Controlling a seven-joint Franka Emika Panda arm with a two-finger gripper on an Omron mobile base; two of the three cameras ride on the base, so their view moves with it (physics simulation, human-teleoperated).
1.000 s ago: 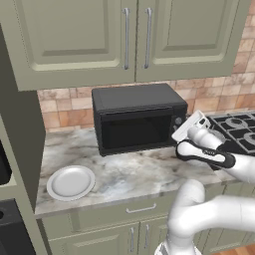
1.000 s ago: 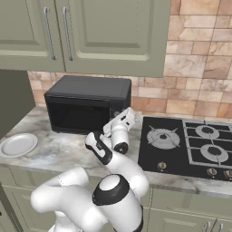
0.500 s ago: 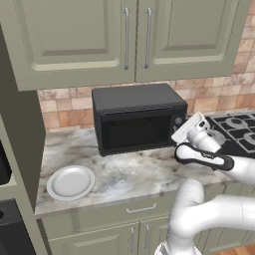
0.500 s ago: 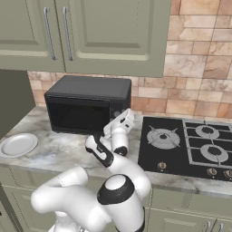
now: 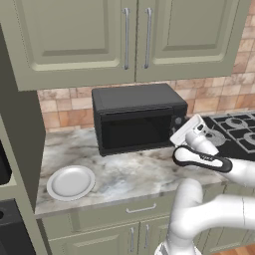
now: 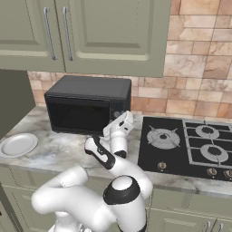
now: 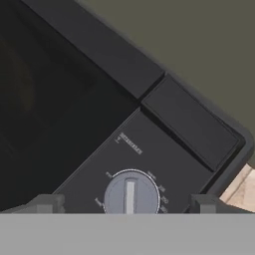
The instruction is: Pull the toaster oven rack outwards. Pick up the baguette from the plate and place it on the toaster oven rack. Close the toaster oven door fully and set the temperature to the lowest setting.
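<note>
The dark toaster oven (image 5: 134, 119) (image 6: 88, 106) stands on the counter against the wall, and its toaster oven door (image 5: 133, 132) (image 6: 78, 117) with the dark glass is shut. Behind that door the toaster oven rack is hidden. My gripper (image 5: 178, 128) (image 6: 118, 119) hovers right at the control strip on the oven's right end. In the hand view a round grey knob (image 7: 130, 195) sits between my two fingertips, and the gripper (image 7: 127, 204) is open around it without touching it. The white plate (image 5: 71, 182) (image 6: 18, 145) lies bare at the counter's left front. The baguette is out of view.
A black gas stovetop (image 5: 234, 130) (image 6: 190, 140) lies to the right of the oven, under my forearm. Green wall cabinets (image 5: 129, 35) hang above it. Marble counter (image 5: 124, 169) stretches between plate and oven.
The hand has edged slightly down and back at the oven's control strip. Its jaws have stayed wide. Oven and plate are as before.
</note>
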